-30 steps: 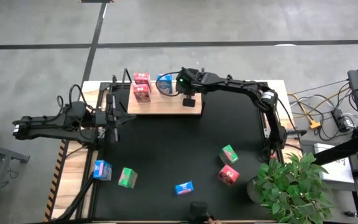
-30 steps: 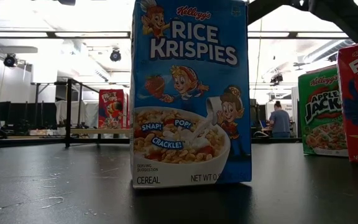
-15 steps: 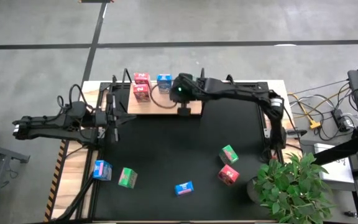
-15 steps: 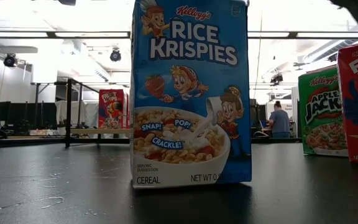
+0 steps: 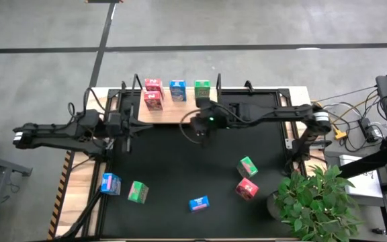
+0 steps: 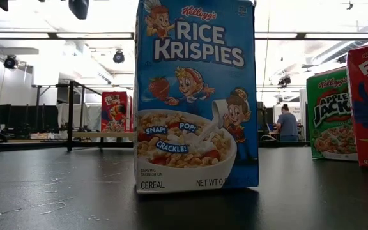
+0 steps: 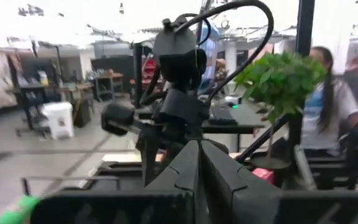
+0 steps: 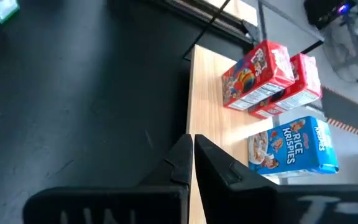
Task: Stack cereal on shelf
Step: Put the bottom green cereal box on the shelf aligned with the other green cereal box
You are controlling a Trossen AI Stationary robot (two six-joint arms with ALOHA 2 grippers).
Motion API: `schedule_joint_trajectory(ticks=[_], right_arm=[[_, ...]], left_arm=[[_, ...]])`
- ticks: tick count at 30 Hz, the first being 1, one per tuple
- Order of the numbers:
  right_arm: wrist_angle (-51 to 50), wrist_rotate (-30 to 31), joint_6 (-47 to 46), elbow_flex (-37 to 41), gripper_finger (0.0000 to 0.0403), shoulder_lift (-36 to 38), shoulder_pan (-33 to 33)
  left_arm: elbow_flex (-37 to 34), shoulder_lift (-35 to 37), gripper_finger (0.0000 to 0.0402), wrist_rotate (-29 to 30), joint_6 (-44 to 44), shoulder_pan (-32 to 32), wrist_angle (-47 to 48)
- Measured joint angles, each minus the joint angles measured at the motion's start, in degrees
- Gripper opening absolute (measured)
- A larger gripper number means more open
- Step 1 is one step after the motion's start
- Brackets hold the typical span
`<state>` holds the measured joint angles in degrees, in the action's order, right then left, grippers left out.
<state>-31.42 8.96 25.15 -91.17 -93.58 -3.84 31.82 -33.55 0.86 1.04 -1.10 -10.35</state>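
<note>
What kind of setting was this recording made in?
Probably a robotics lab or workshop, not a shop: a bare concrete floor surrounds the table, ceiling strip lights run overhead, and workbenches and a seated person show beyond the table.

1. A black mat (image 5: 180, 168) covers most of the bench (image 5: 299, 94), whose pale wood shows along the edges.
2. A potted green plant (image 5: 314, 205) stands at the bench's near right corner; its leaves (image 7: 278, 78) also show in the left wrist view.
3. Cables and yellow plugs (image 5: 345, 128) lie on the grey floor (image 5: 247, 23) to the right of the bench.
4. A person (image 6: 289, 124) stands far back in the room in the low view.
5. Another person (image 7: 328, 106) sits beyond the plant, blurred.
6. A white bin (image 7: 58, 119) stands on the room's floor.
</note>
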Motion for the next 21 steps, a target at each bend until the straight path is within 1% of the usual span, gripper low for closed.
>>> schedule_joint_trajectory(ticks=[4, 8, 10, 16, 19, 21], right_arm=[[5.7, 0.0, -0.1, 7.5, 0.0009, 5.6, 1.6], [10.0, 0.0, -1.1, 14.3, 0.0009, 10.5, 3.1], [11.9, 0.0, -1.2, 17.4, 0.0009, 12.7, 3.8], [17.7, 0.0, -1.1, 24.4, 0.0009, 17.4, 5.4], [19.9, 0.0, -1.0, 27.1, 0.0009, 19.1, 5.7], [21.1, 0.0, -0.6, 28.9, 0.0009, 20.2, 5.8]], left_arm=[[1.4, -3.4, 0.0, -0.2, -6.0, 0.7, 0.8], [4.6, -6.6, 0.0, -0.3, -12.7, 1.5, 6.2], [7.3, -8.3, 0.0, -0.3, -16.9, 1.8, 11.4], [16.9, -14.9, 0.0, -0.3, -30.9, 3.4, 30.7], [21.1, -19.2, 0.0, -0.1, -36.6, 5.0, 39.5], [23.4, -22.0, 0.0, 0.0, -40.3, 6.8, 43.4]])
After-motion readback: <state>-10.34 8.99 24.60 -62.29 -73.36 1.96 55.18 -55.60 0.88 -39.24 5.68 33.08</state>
